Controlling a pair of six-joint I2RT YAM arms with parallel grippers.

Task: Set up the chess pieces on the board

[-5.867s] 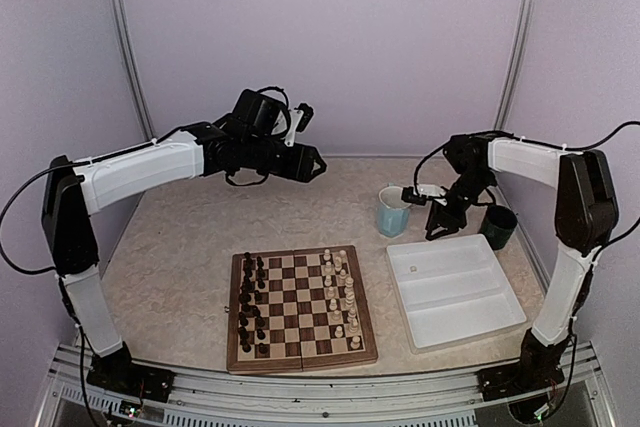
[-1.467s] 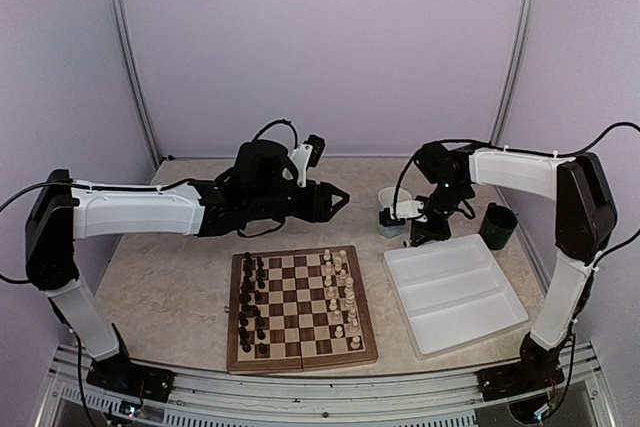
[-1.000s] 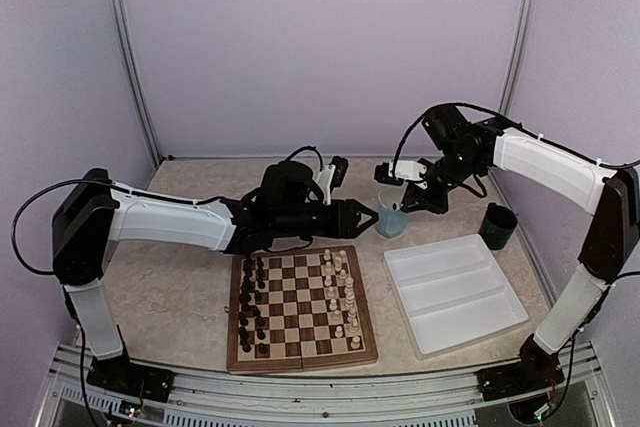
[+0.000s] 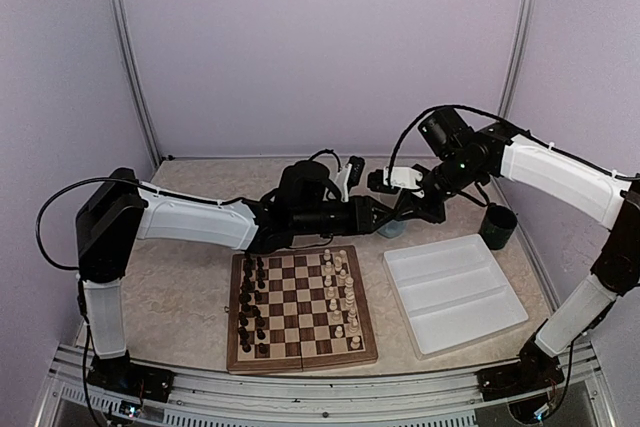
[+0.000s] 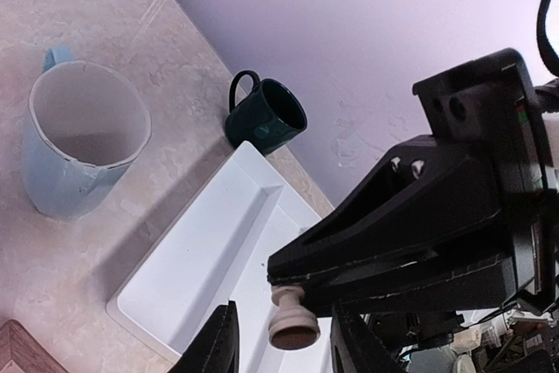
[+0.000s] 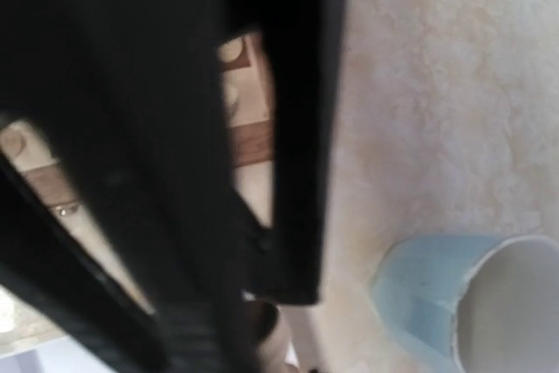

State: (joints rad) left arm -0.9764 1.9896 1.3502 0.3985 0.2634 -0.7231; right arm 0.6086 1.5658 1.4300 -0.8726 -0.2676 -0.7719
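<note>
One cream chess piece (image 5: 293, 328) hangs base-down from my right gripper (image 4: 405, 209), whose black fingers (image 5: 367, 259) are shut on its top. My left gripper (image 4: 383, 215) meets it in the air beside the blue mug. In the left wrist view the left gripper (image 5: 281, 347) stands open, a finger on each side of the piece with a small gap on both. The board (image 4: 232, 317) lies at the front centre. Several cream pieces (image 4: 340, 292) stand on its right columns. The right wrist view is mostly filled by blurred black fingers.
Several dark pieces (image 4: 250, 307) fill the board's left columns. A blue mug (image 5: 79, 146) stands just behind the two grippers. A dark green mug (image 4: 497, 225) is at the right. A white tray (image 4: 455, 292) lies to the right of the board.
My left arm has reached further right and its jaws have narrowed. The right gripper has come up and left with the cream piece, so the two grippers now meet.
</note>
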